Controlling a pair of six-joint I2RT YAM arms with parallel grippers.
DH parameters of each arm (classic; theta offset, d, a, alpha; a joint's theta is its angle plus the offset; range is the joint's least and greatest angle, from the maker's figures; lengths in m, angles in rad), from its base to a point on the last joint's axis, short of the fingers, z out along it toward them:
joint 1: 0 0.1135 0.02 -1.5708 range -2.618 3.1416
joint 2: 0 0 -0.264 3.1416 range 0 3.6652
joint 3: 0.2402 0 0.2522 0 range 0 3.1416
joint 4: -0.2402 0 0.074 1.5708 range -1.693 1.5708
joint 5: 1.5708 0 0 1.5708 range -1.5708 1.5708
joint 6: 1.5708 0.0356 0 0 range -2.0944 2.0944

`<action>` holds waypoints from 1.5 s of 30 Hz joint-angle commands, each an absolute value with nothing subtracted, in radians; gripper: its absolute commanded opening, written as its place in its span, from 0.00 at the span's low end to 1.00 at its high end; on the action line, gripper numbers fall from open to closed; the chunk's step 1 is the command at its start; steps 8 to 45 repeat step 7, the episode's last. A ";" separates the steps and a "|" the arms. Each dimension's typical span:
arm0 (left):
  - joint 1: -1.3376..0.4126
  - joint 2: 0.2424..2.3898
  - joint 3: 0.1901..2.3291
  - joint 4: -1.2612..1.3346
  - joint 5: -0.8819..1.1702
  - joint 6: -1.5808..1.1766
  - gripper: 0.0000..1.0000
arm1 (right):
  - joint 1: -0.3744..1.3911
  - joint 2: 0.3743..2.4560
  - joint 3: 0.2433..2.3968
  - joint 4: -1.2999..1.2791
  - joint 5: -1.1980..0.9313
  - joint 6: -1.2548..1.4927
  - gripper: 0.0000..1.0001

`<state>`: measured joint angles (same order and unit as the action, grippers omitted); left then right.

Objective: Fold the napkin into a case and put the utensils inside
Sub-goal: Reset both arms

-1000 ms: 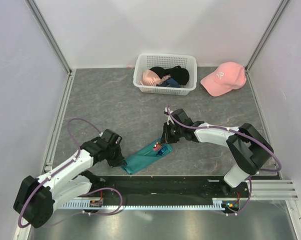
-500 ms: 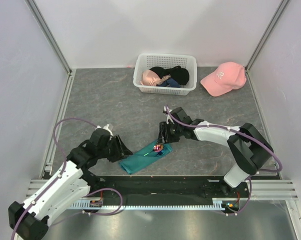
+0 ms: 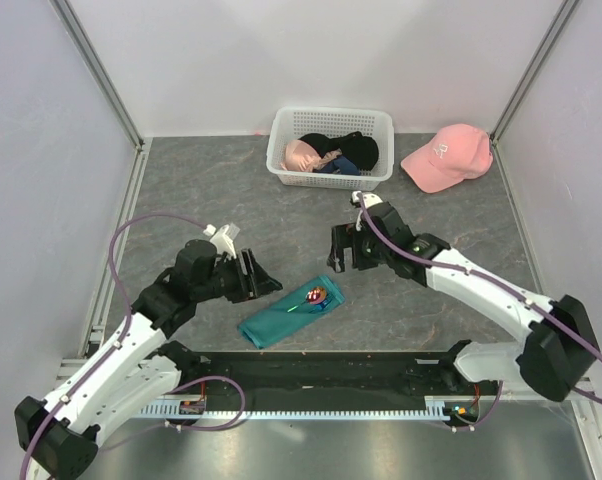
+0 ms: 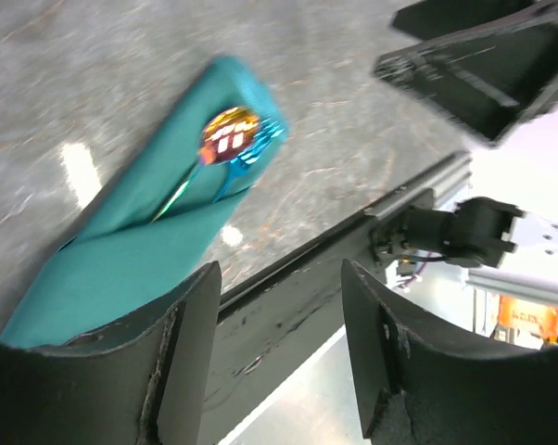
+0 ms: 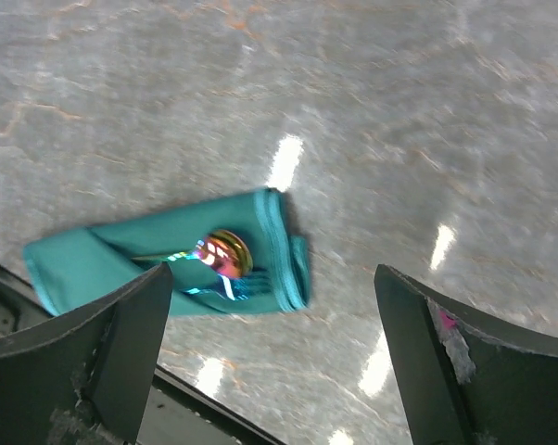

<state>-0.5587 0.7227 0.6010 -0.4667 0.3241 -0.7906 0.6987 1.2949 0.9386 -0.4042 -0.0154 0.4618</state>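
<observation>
The napkin (image 3: 286,317) lies folded as a narrow teal case near the table's front edge, slanting up to the right. The utensils (image 3: 316,296) sit tucked in its right end. A red-purple round head (image 5: 225,252) and blue fork tines (image 5: 234,284) poke out of the fold. My left gripper (image 3: 264,278) hovers open just left of the case and touches nothing. My right gripper (image 3: 346,255) hangs open above and behind the case's right end, with nothing between its fingers. The left wrist view shows the case (image 4: 140,241) beyond the open left gripper (image 4: 279,278).
A white lattice basket (image 3: 281,168) holding black and pink garments stands at the back centre. A pink cap (image 3: 446,155) lies to its right. A black rail (image 3: 331,372) runs along the near edge, just below the case. White walls enclose the table.
Both grippers have opened and pulled away from the case, the left one up and slightly back to the right, the right one up and slightly back to the right. The case and utensils lie still.
</observation>
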 commanded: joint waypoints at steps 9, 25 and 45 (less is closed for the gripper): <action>-0.561 0.718 0.554 -0.216 0.483 -0.752 0.64 | 0.701 1.103 0.687 -0.194 -0.041 0.584 0.98; -0.561 0.718 0.554 -0.216 0.483 -0.752 0.64 | 0.701 1.103 0.687 -0.194 -0.041 0.584 0.98; -0.561 0.718 0.554 -0.216 0.483 -0.752 0.64 | 0.701 1.103 0.687 -0.194 -0.041 0.584 0.98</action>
